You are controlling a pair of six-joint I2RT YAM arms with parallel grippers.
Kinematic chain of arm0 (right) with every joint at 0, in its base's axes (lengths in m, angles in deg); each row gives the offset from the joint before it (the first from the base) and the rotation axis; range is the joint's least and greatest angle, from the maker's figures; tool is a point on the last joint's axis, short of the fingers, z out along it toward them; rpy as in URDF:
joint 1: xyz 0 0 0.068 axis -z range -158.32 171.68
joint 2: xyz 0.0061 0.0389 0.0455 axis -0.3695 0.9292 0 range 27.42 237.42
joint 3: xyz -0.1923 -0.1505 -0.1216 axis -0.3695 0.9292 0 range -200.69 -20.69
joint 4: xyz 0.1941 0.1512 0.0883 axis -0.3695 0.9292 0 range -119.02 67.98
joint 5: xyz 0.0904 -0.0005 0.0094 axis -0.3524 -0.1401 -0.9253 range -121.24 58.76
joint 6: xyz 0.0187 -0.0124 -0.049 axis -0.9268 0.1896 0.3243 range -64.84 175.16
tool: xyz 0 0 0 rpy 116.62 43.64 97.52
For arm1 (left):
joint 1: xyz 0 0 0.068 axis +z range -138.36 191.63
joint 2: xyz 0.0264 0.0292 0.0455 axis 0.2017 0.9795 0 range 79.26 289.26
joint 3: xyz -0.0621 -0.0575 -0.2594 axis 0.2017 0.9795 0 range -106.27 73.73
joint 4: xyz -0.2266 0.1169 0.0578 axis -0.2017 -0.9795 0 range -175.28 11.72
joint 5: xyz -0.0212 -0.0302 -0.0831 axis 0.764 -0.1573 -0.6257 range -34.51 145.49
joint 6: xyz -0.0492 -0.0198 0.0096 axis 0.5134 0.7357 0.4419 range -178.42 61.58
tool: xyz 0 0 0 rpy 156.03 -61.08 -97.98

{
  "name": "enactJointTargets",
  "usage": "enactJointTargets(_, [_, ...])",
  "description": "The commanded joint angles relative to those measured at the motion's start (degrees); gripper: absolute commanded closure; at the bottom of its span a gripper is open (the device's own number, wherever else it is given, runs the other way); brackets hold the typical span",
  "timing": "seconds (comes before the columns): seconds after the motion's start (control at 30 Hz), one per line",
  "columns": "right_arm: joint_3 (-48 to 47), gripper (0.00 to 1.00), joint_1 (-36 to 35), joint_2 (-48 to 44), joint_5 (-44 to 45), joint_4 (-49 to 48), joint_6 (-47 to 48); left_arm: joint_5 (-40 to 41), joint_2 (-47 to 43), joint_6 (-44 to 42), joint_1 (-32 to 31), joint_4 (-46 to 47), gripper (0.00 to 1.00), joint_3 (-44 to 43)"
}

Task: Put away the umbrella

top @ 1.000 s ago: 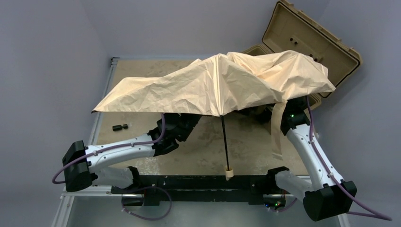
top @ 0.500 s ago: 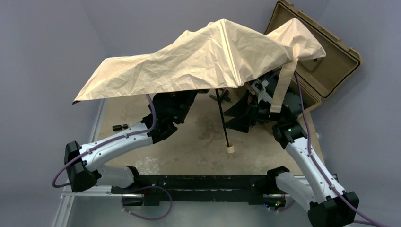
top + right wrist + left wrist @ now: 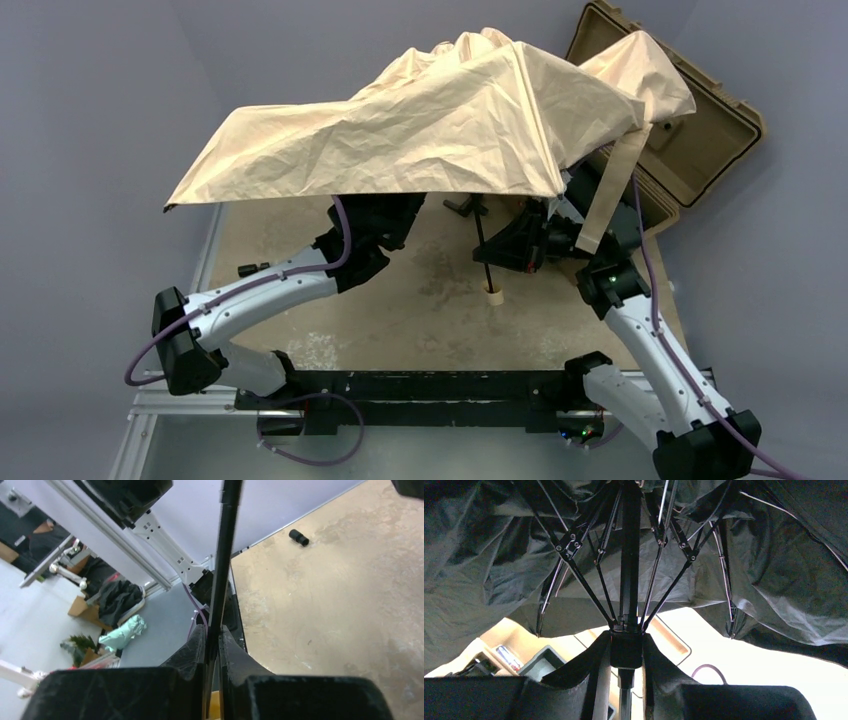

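Note:
The umbrella (image 3: 420, 130) hangs open and tilted above the table, its beige canopy crumpled toward the back right. Its thin black shaft (image 3: 483, 250) slants down to a pale knob handle (image 3: 493, 294) well above the table. In the left wrist view my left gripper (image 3: 626, 647) is shut on the black runner (image 3: 626, 652) where the ribs meet the shaft. The canopy hides that gripper in the top view. My right gripper (image 3: 213, 635) is shut on the shaft (image 3: 225, 555) lower down and shows as a dark shape (image 3: 505, 248) beside it.
The open tan hard case (image 3: 705, 110) stands at the back right, partly under the canopy. A beige strap (image 3: 605, 200) dangles over my right arm. A small black cylinder (image 3: 253, 268) lies at the table's left edge, also seen as the dark cylinder (image 3: 299, 537).
The umbrella has risen and shifted toward the back, its handle moving away from the near edge. My right gripper closed on the shaft. The left grip is unchanged.

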Motion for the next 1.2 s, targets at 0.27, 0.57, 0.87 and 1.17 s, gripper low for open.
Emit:
enactJointTargets(0.27, [-20.3,1.0,1.7,11.7,2.7,14.9,15.1,-20.6,-7.9,10.8,0.2,-8.1,1.0,9.5])
enactJointTargets(0.57, [-21.5,1.0,1.7,14.3,2.3,10.8,11.2,-25.9,-2.3,17.3,-5.0,-0.3,1.0,19.4])
enactJointTargets(0.87, [-20.3,1.0,5.0,14.3,5.5,8.5,9.0,-22.3,1.4,21.2,-8.3,5.9,1.0,22.4])
enactJointTargets(1.17, [-16.6,1.0,4.9,12.3,5.1,12.8,15.3,-24.0,-9.3,16.4,-6.2,-0.7,0.37,26.8])
